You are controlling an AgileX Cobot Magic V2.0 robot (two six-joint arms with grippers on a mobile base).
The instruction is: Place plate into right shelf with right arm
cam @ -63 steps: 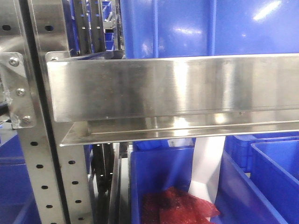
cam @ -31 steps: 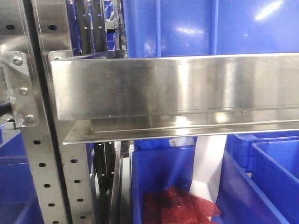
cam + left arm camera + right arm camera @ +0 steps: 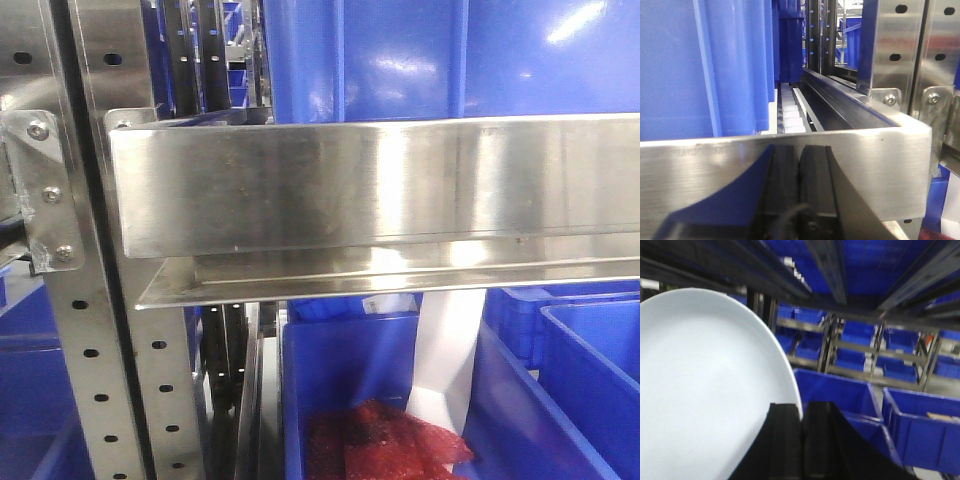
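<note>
In the right wrist view the white plate (image 3: 705,385) fills the left half, held on edge; my right gripper (image 3: 801,412) is shut on its rim, one black finger on each face. Beyond it stand steel shelf rails (image 3: 830,270) and rows of blue bins. The right shelf's broad steel rail (image 3: 380,185) crosses the front view at close range, bolted to a perforated upright (image 3: 90,330). In the left wrist view my left gripper (image 3: 799,152) is shut with nothing in it, right in front of a steel rail (image 3: 870,165).
Large blue bins (image 3: 400,60) sit on the shelf above the rail. Below it is a blue bin (image 3: 340,370) holding red mesh (image 3: 385,440) and a white strip (image 3: 445,360). A roller track (image 3: 790,112) runs beside a blue bin (image 3: 705,65).
The front view has shifted slightly: the rail and upright sit a little further right than two seconds ago. Nothing has shifted in the last half second.
</note>
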